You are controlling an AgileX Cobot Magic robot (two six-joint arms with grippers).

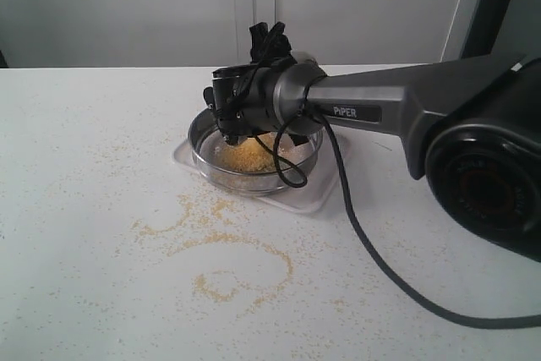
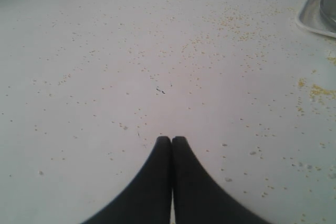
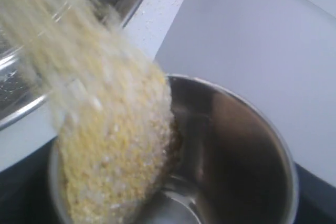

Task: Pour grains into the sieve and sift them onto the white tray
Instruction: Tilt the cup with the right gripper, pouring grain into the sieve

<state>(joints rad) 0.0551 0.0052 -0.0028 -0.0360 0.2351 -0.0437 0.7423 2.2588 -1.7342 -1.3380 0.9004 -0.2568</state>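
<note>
The wide, round, shallow steel sieve with a fine mesh bottom [image 1: 264, 183] sat inside the shallow, glossy white rectangular tray [image 1: 319, 198], whose rim showed around the sieve. The right tool [image 1: 233, 130] hung directly above the sieve, its jaws set wide and clamped on a small rounded steel cup [image 3: 236, 145]. In the exterior view the tool hid the cup. The cup was tipped towards the sieve, and the fine golden-yellow and pale whitish grains [image 3: 115, 150] poured over its lip in a blurred stream towards the sieve's mesh. A yellow heap of them lay inside the sieve. A thin black cable [image 1: 290, 177] looped from the arm down over the sieve's rim. More grains lay strewn in curved trails over the white surface [image 1: 84, 209] on the camera's side of the sieve. The left tool [image 2: 171, 140] hovered well apart from the sieve above the speckled surface. Its two dark fingers [image 2: 155, 182] were pressed together with nothing between them.
</note>
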